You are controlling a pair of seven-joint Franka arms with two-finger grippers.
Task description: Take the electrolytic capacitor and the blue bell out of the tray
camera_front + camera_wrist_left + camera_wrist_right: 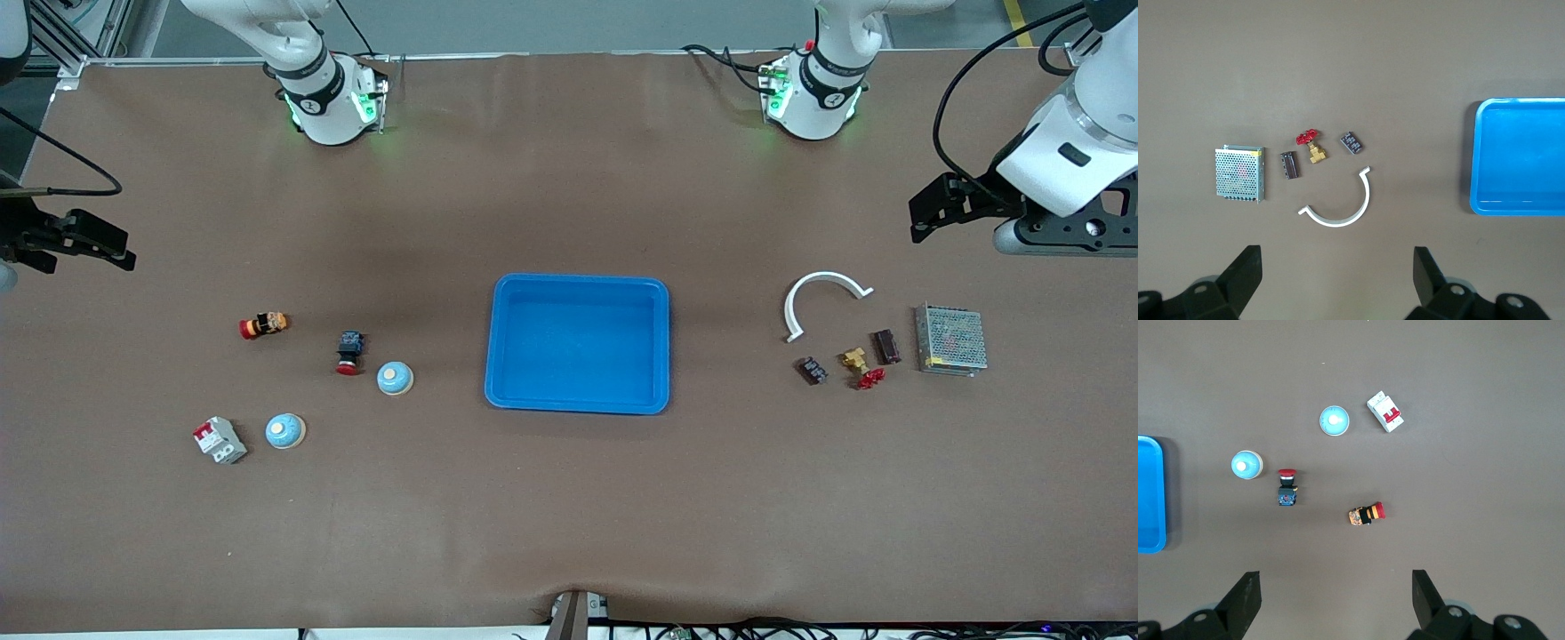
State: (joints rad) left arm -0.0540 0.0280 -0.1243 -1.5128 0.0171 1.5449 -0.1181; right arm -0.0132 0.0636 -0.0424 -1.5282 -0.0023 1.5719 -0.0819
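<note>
Two light-blue domed bells lie toward the right arm's end of the table: one (395,379) (1247,465) next to a black push button, the other (285,431) (1334,421) beside a white breaker. A small dark brown block (885,347) (1290,165), which looks like the capacitor, lies toward the left arm's end between a brass valve and a metal mesh box. My left gripper (921,218) (1338,267) hangs open and empty over bare table by a white arc. My right gripper (124,249) (1336,587) hangs open and empty over bare table at the right arm's end.
A blue tray (578,281) sits mid-table with nothing in it. Near the bells are a red-capped black button (349,353), an orange-banded button (264,325) and the breaker (220,439). By the block lie the valve (861,366), a dark grey part (811,371), the arc (822,283) and the mesh box (951,339).
</note>
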